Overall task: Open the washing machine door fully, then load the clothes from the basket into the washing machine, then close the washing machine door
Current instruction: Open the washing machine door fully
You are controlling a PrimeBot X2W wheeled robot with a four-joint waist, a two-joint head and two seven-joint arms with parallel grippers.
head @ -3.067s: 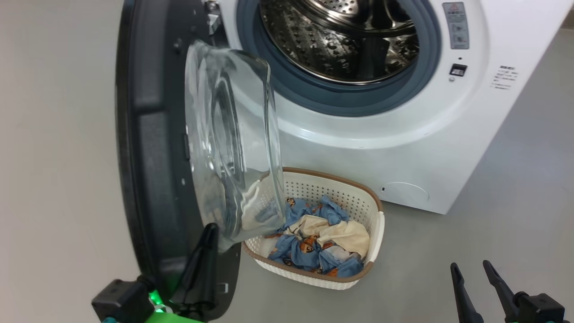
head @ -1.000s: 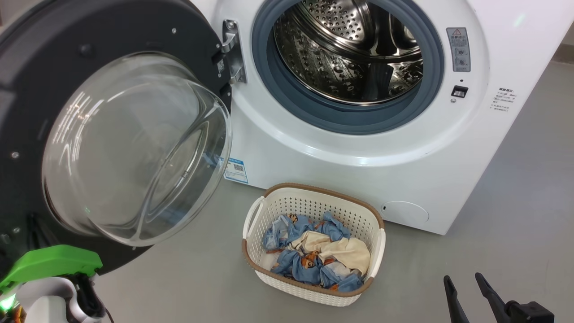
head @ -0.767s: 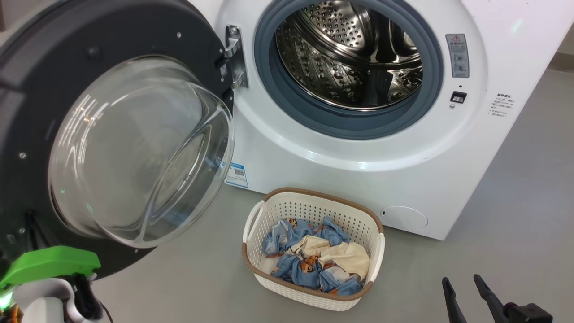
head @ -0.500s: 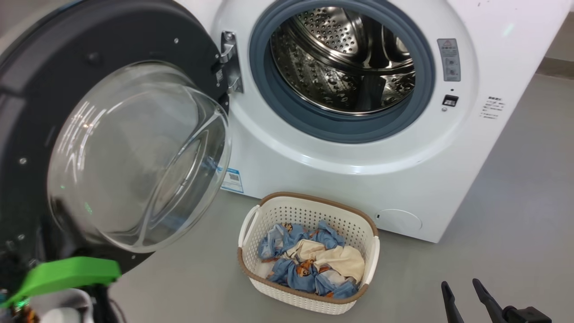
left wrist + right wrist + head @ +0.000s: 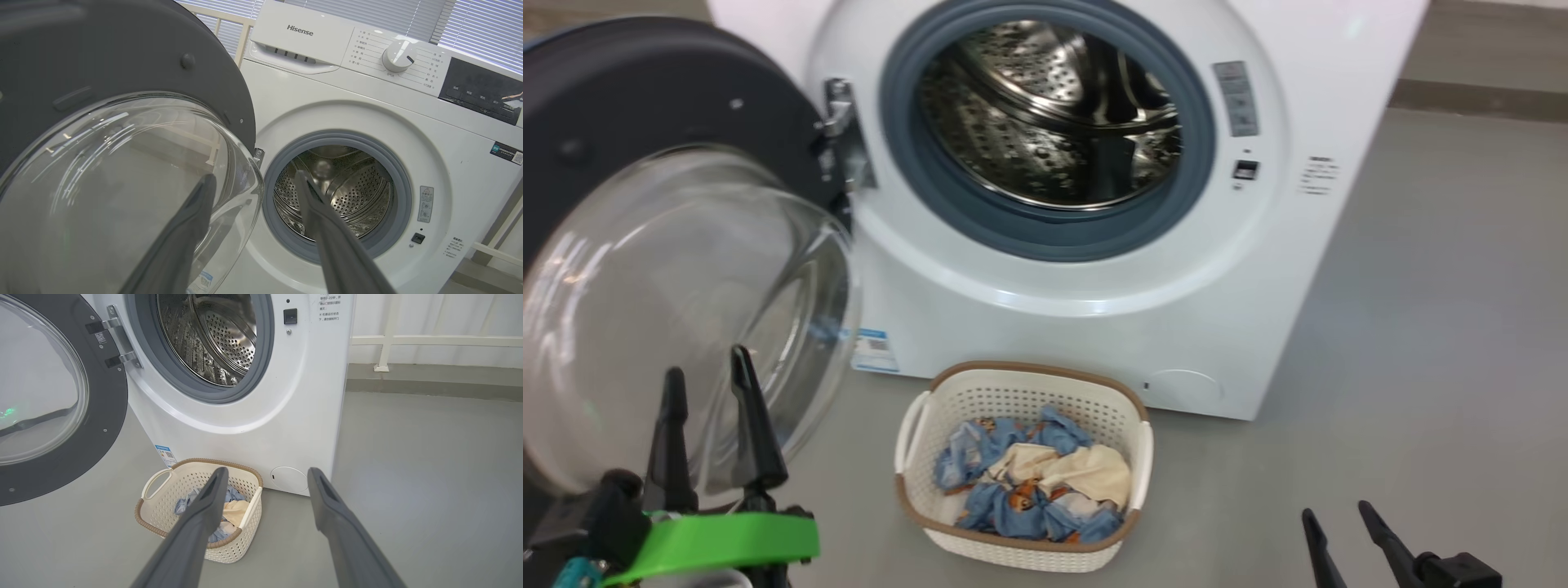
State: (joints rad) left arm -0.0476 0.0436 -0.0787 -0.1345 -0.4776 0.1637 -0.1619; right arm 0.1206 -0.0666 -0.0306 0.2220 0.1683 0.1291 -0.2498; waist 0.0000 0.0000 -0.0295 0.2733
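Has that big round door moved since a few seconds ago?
Yes. Judged against the washing machine, the washing machine door has swung wider open, leftward away from the drum, and no longer overlaps the basket.

The left gripper [image 5: 707,363] stands at the lower left, with its two dark fingers pointing up and a little apart. The jaws are open and hold nothing. Just below the fingers, a bright green band [image 5: 719,543] goes across the wrist. The right gripper [image 5: 1335,510] is low at the right side — its fingers also spread and empty, leaning slightly to the left.
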